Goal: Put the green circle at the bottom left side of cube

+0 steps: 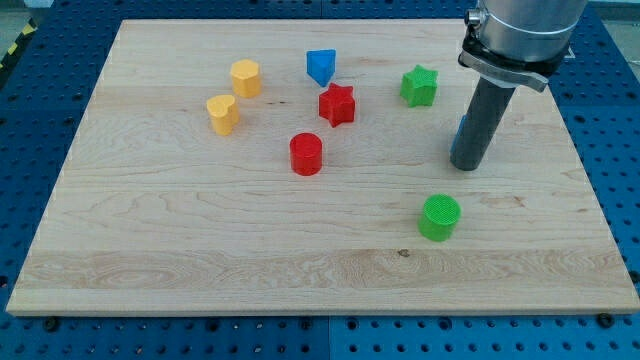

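The green circle (440, 217) lies on the wooden board (200, 230) at the lower right. My tip (466, 167) rests on the board just above it and slightly to the right, a short gap away. Only a thin blue sliver of what may be the cube (459, 129) shows at the rod's left edge, and the rod hides the rest. The green circle lies below that sliver, slightly to its left.
A green star (419, 86) sits up and left of the rod. A blue triangle-like block (320, 67), a red star (337, 104) and a red circle (306, 154) are mid-board. A yellow hexagon (245, 77) and a yellow heart (222, 114) lie at the left.
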Robot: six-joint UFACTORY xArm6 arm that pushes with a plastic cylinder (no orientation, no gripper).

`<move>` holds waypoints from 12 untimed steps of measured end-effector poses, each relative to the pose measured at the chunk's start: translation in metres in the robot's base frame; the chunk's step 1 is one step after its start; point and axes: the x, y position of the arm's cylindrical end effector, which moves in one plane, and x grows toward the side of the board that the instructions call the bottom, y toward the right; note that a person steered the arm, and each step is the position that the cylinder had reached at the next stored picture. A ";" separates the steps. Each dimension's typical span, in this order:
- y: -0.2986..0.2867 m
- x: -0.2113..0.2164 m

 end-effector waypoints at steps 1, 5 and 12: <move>-0.006 0.010; -0.103 0.116; 0.020 0.086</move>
